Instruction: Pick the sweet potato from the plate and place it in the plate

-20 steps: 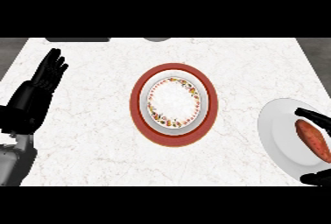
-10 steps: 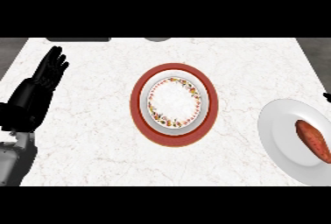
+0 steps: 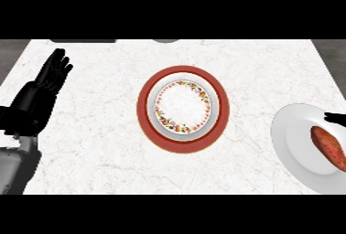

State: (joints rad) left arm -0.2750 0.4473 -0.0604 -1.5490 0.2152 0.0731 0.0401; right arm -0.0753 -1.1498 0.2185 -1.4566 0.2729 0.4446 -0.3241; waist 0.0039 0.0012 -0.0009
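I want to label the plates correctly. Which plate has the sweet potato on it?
The plain white plate at the counter's right edge holds the sweet potato. The patterned plate in the middle, resting on a red plate, holds nothing.

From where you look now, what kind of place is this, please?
Probably a kitchen counter or dining surface: a white marble-patterned top, a floral plate stacked on a red plate, and a sweet potato on a white plate at the right edge.
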